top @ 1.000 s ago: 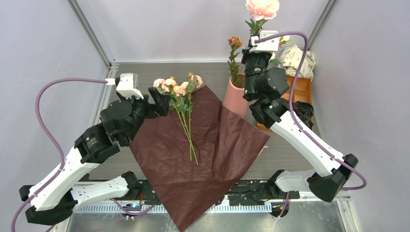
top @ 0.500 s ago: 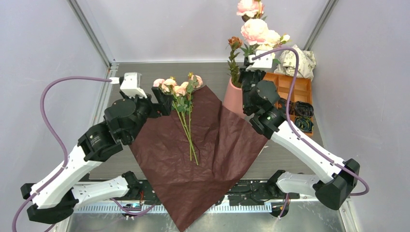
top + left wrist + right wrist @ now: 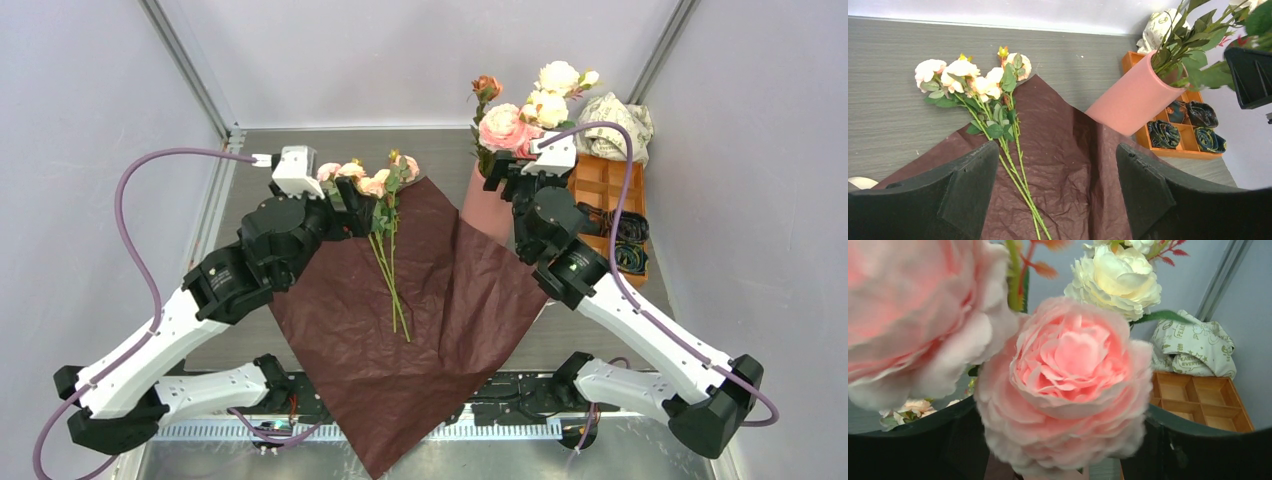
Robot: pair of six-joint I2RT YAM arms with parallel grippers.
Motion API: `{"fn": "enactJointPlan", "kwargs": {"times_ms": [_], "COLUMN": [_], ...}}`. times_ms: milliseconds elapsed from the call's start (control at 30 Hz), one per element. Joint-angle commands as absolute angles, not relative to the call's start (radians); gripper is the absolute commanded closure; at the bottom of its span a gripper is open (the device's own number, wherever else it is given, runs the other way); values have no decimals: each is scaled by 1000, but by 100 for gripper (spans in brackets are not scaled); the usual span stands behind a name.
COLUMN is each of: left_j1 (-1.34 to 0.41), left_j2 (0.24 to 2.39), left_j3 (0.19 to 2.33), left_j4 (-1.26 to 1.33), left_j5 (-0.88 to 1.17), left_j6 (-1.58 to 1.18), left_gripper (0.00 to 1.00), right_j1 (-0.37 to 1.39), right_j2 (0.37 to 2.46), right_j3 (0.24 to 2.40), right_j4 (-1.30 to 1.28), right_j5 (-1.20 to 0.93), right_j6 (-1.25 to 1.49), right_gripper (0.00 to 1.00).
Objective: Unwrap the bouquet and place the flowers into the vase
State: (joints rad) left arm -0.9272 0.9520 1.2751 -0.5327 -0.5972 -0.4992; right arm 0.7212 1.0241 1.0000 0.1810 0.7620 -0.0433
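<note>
- Flowers [image 3: 370, 185] lie as a small loose spray on the opened dark red paper [image 3: 440, 320]. Their pale blooms point to the far edge and their thin green stems run back towards the arms.
- The vase [image 3: 487, 205], a plain matte pink tube, stands at the paper's far right corner beside the orange tray [image 3: 605, 185]. It holds big pink and cream roses [image 3: 520, 120] with leafy stems.
- From above, the left gripper [image 3: 352, 200] sits just beside the spray and the right gripper [image 3: 508, 168] is up among the vase's blooms. How far either one is parted is hard to judge from there.
- The left wrist view settles it for that side: the fingers [image 3: 968, 195] are spread wide with nothing between them, over the crinkled paper. It also shows dark coiled pieces [image 3: 1163, 132] in the tray's compartments.
- The right wrist view is filled by a soft, many-layered pink bloom [image 3: 1073, 370] sitting between its parted fingers [image 3: 953, 445]. I can't tell if they touch the petals. A crumpled printed paper ball [image 3: 1198, 347] lies behind the tray.
</note>
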Motion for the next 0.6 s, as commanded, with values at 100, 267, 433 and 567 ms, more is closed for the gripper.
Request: {"fn": "enactJointPlan", "kwargs": {"times_ms": [100,267,433,567], "left_j1": [-922,-910,-830,-678], "left_j2": [983,1024,1085,1160], "left_j3": [1276,1270,1270,1266], "left_j4": [-459,-458,-484,-528], "left_j5": [-580,-569,-483,-323], "left_j6": [-521,-536,-617,-747], "left_gripper": [12,11,11,13], "right_j1": [718,719,719,719], "right_j2": [961,907,818,725], "right_j3": [1068,1095,1118,1141], "right_j4": [29,-87,-188,-255], "right_j5": [771,762,714,647], "right_j6": [73,164,237,280], "right_gripper": [13,6,6,6]}}
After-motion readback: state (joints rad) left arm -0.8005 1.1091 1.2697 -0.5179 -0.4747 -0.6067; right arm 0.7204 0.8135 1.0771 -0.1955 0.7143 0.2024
